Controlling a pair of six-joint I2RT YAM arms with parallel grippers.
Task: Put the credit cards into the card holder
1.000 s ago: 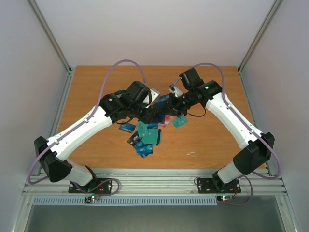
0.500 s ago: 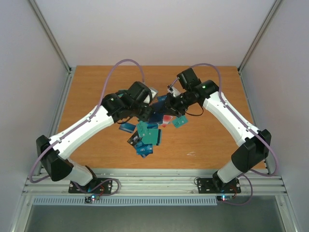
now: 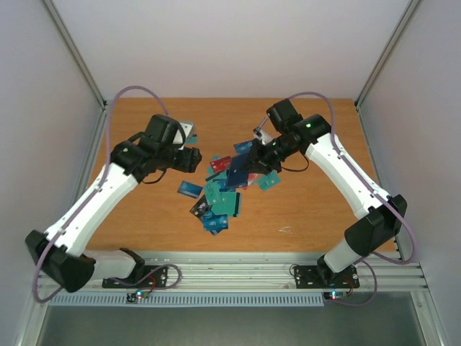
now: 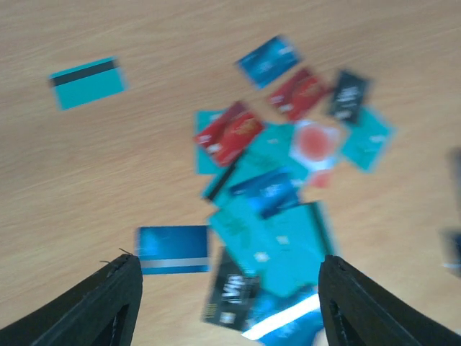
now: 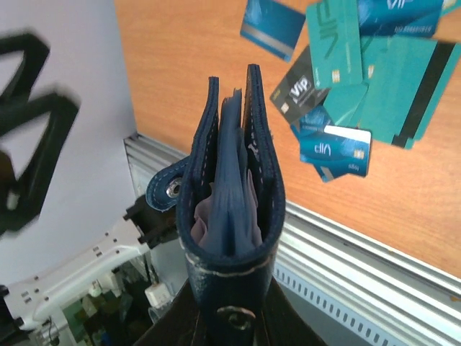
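Observation:
The credit cards [image 3: 222, 197] lie in a loose heap mid-table, mostly teal, with blue, red and dark ones mixed in. One blue card [image 3: 189, 189] lies apart at the heap's left. My right gripper [image 3: 258, 157] is shut on the navy card holder [image 3: 238, 170] and holds it above the heap's far side. Seen from the right wrist, the card holder [image 5: 230, 180] stands mouth-up with its clasp tab [image 5: 169, 189] hanging left, gripped at its base by the right gripper [image 5: 230, 321]. My left gripper [image 3: 196, 160] hangs open and empty left of the heap, its fingers [image 4: 108, 303] sharp over the blurred credit cards [image 4: 274, 216].
A lone teal striped card [image 4: 86, 81] lies away from the heap. A teal card [image 3: 268, 182] sits just under my right arm. An aluminium rail [image 3: 230, 277] runs along the near table edge. Frame posts [image 3: 75, 65] stand at the sides of the wooden table [image 3: 144, 122].
My left arm has swung left, away from the card holder, and its jaws have opened wider. The right gripper has kept the holder in nearly the same place.

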